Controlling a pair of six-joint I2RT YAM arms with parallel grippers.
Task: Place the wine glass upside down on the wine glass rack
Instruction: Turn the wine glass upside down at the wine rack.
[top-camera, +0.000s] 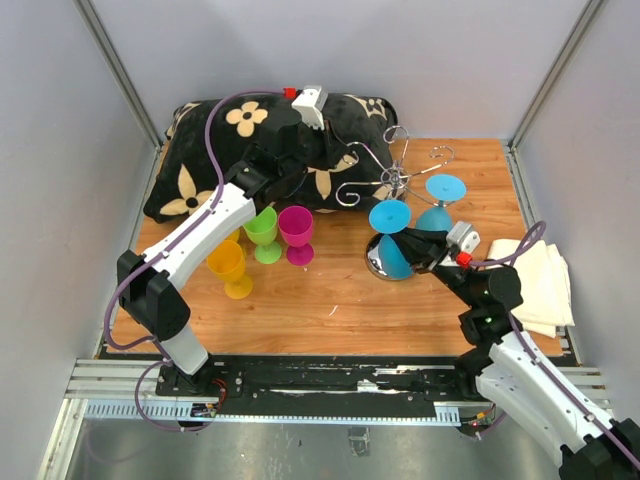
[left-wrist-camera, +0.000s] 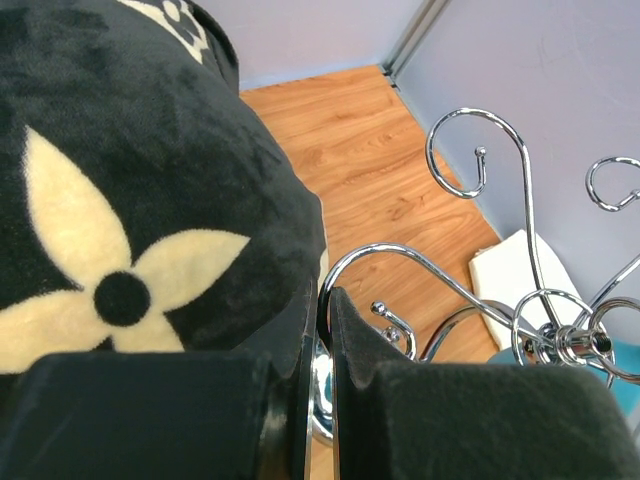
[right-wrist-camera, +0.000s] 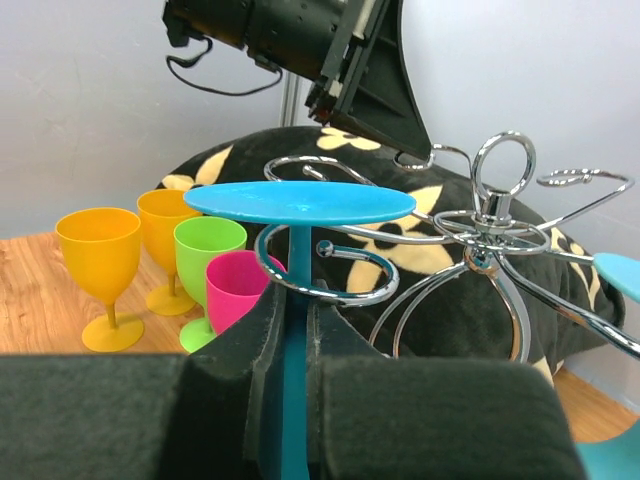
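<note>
Chrome scrolls of the wine glass rack (top-camera: 400, 178) spread out from its central stem, well right of the worktop's middle and closer to the far edge than the near one. Its mirrored base shows only as a sliver beside a blue bowl.

The right gripper (right-wrist-camera: 293, 300) is closed to a narrow gap on the stem of the blue wine glass (right-wrist-camera: 300, 203). The glass is upside down, with its flat foot on top and its bowl hanging below. The stem sits inside the curl of one scroll arm on the rack's near side, and the foot lies just above that wire. I cannot tell whether the foot touches it.

The left gripper (left-wrist-camera: 323, 298) reaches in from the left edge, over the black flowered pillow (top-camera: 200, 170) in the far left corner. Its fingers are drawn almost together, pinching the chrome wire of a scroll arm on the rack's left side.

A second blue glass (top-camera: 440, 200) hangs inverted on the rack's right side.

Left of the rack, four more glasses stand upright in a cluster: a yellow glass (right-wrist-camera: 98, 255), an orange glass (right-wrist-camera: 168, 225), a green glass (right-wrist-camera: 210, 250) and a pink glass (right-wrist-camera: 238, 290). A folded white cloth (top-camera: 540, 280) lies at the right edge.
</note>
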